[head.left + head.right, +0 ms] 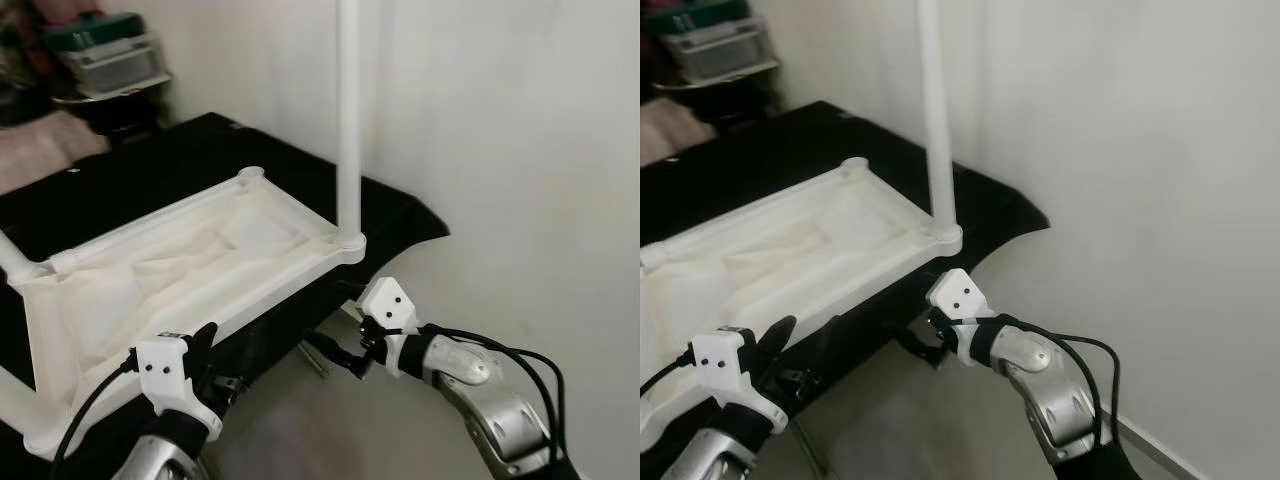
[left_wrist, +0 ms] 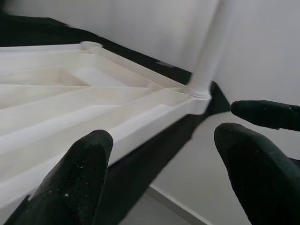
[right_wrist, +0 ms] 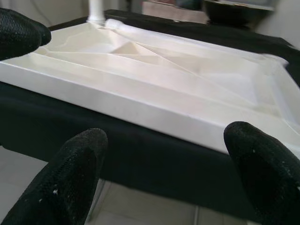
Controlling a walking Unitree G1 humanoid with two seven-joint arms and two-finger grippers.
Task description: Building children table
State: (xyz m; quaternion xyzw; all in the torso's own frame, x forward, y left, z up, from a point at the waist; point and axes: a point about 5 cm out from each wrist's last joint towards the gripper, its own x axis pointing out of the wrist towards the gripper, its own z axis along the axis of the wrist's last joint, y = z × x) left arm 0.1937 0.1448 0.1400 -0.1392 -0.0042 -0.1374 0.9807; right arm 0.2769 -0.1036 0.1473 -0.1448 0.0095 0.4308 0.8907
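Two grippers: both below the tabletop's near edge, over open floor.
Left gripper (image 1: 205,345): fingers spread, empty, just under the long edge.
Tabletop (image 1: 190,265): white, upside down on a black table (image 1: 180,160), its corner near the table's edge.
Leg (image 1: 348,120): upright in the right corner socket.
Right gripper (image 1: 352,352): fingers spread, empty, below that corner.
Wall (image 1: 500,150): bare, white, beside the leg.
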